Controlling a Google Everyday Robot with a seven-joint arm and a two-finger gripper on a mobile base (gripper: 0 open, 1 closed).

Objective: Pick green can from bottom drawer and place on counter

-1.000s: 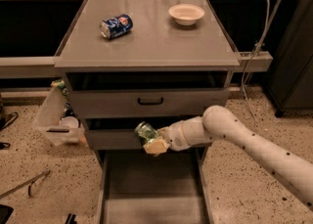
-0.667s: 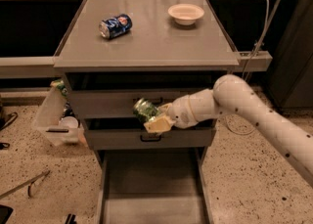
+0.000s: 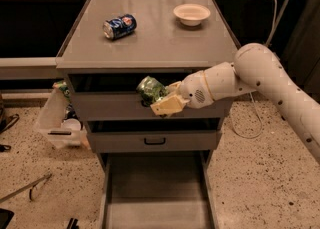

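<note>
Rising fast: the cream two-finger gripper (image 3: 160,99), clamped on the small dented shiny green can (image 3: 150,89), has climbed from the middle drawer (image 3: 155,141) to the top drawer (image 3: 112,107), well above the open grey bottom drawer (image 3: 155,193). Next, probably, over the flat grey metal counter (image 3: 160,43) edge.
</note>
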